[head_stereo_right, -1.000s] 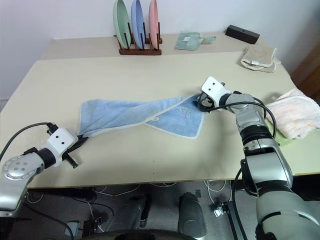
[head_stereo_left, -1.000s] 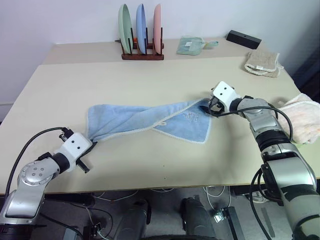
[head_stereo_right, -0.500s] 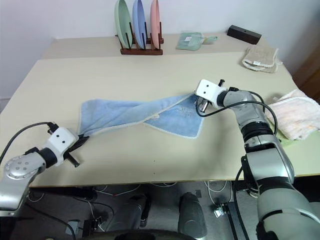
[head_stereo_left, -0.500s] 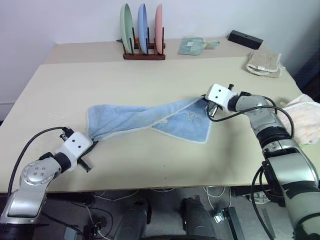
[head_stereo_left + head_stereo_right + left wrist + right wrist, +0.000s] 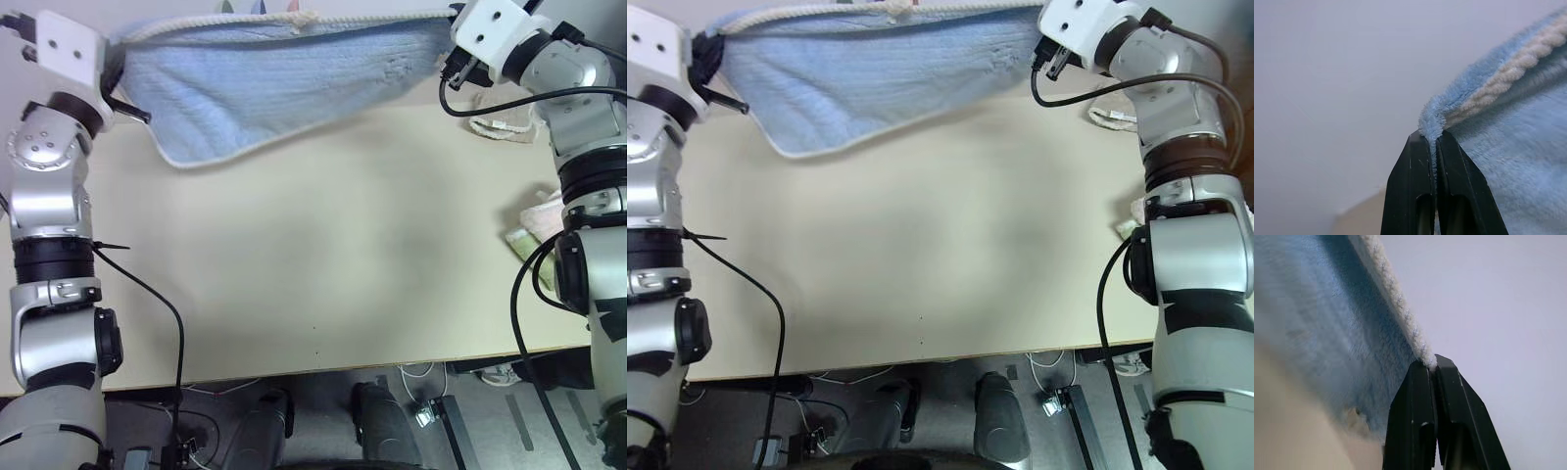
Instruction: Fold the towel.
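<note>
Left eye view looks down on a pale beige table (image 5: 323, 255), with the towel (image 5: 274, 78) raised clear of it and stretched between the two arms near the top of the picture. The towel is light blue terry cloth. Its upper edge, trimmed in cream cord, runs almost level from one gripper to the other, and a small loop (image 5: 302, 17) sits at the middle of that edge. The lower part hangs in a slack curve, deepest toward the robot's left, with its bottom hem hanging above the tabletop. A faint stitched motif (image 5: 403, 61) shows near the corner on the robot's right.

From the head views, the left gripper (image 5: 116, 70) and the right gripper (image 5: 453, 67) each meet a top corner, and the left one's black fingers show beside its white wrist housing. A beige knitted cloth (image 5: 502, 121) lies on the table beyond the right arm, and a pinkish cream towel (image 5: 541, 213) peeks out beside that arm's forearm.

The wrist views show the grips more closely. In the left wrist view, the two black fingers (image 5: 1410, 196) are pressed together with a tuft of blue pile and cream trim pinched between their tips. In the right wrist view, the fingers (image 5: 1410, 431) are likewise clamped together on the cream corded edge, the blue cloth falling away to one side.
</note>
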Available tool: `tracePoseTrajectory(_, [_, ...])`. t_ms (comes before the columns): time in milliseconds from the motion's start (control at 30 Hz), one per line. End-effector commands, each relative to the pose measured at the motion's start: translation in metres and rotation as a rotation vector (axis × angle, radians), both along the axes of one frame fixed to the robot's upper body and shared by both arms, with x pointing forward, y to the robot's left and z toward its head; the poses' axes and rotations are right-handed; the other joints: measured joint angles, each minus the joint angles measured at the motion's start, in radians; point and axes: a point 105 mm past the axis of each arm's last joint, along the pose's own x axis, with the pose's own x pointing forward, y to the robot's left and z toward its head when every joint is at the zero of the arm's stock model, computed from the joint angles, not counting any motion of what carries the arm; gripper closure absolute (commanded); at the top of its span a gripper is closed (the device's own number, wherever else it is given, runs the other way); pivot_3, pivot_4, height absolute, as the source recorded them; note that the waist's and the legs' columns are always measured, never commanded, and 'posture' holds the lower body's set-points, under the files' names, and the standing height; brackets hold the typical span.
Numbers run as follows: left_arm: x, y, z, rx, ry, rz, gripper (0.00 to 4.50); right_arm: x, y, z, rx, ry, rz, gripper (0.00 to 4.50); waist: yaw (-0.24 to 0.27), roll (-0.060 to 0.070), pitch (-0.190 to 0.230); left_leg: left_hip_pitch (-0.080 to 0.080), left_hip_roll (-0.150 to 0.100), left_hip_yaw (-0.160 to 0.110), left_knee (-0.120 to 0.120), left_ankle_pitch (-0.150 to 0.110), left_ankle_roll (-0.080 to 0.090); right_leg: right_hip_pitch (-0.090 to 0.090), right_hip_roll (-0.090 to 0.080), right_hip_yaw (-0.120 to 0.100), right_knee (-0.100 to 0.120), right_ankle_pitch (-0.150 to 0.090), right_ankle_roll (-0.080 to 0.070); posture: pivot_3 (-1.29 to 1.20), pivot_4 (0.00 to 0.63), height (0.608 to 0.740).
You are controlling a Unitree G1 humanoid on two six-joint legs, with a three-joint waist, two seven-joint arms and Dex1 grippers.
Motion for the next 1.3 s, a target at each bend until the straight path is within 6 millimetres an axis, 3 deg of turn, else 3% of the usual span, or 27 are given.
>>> tracePoseTrajectory(33, [-0.017,-0.001,-0.017,0.051,0.044,-0.082,4.5,-0.019,0.006,-0.001,-0.021,0.035,0.124,4.48,-0.005,0.0,0.0,0.0,0.0,0.0,0.0,0.0,0.0,0.0,0.0,0.0,0.0,0.0,0.0,0.0,0.15,0.738])
tracePoseTrajectory(200, [-0.056,-0.004,-0.096,0.116,0.326,-0.171,4.5,-0.048,0.004,-0.085,-0.116,0.349,0.227,4.48,0.001,0.001,0.0,0.0,0.002,0.0,0.002,0.0,0.0,-0.002,0.002,0.001,0.001,0.0,0.0,0.0,0.15,0.738])
tracePoseTrajectory(333, [-0.098,-0.007,-0.139,0.114,0.522,-0.233,4.5,-0.089,-0.012,-0.127,-0.123,0.608,0.254,4.48,0.02,0.003,0.002,-0.004,0.003,-0.001,0.008,-0.003,0.005,-0.003,0.003,0.002,0.003,0.002,-0.002,0.0,0.15,0.738])
tracePoseTrajectory(500, [-0.14,-0.007,-0.161,0.071,0.712,-0.286,4.5,-0.132,-0.024,-0.151,-0.101,0.86,0.267,4.48,0.039,0.002,0.002,-0.002,0.01,0.002,0.008,-0.003,0.006,0.0,0.005,0.002,0.001,0.003,-0.003,0.0,0.15,0.738])
tracePoseTrajectory(633, [-0.158,-0.008,-0.168,0.068,0.812,-0.337,4.5,-0.146,-0.03,-0.156,-0.076,0.948,0.262,4.48,0.054,0.002,0.001,0.002,0.013,0.006,0.008,-0.004,0.006,0.002,0.007,0.002,0.0,0.002,-0.008,0.0,0.15,0.738])
tracePoseTrajectory(867, [-0.126,0.0,-0.173,0.094,0.77,-0.267,4.5,-0.117,-0.028,-0.17,-0.083,0.883,0.219,4.48,0.058,0.002,0.001,0.004,0.014,0.008,0.008,-0.003,0.005,0.003,0.007,0.003,0.0,0.005,-0.006,0.0,0.15,0.738])
tracePoseTrajectory(1000, [-0.098,0.004,-0.178,0.079,0.745,-0.234,4.5,-0.078,-0.022,-0.176,-0.065,0.799,0.163,4.48,0.053,0.002,0.001,0.004,0.013,0.009,0.007,-0.003,0.005,0.003,0.007,0.003,0.0,0.005,-0.006,0.0,0.15,0.738])
tracePoseTrajectory(1300, [-0.059,0.012,-0.192,0.097,0.734,-0.158,4.5,-0.024,-0.006,-0.181,-0.036,0.732,0.115,4.48,0.05,0.002,0.001,0.005,0.013,0.009,0.007,-0.003,0.004,0.002,0.009,0.003,0.001,0.006,-0.008,0.0,0.15,0.738])
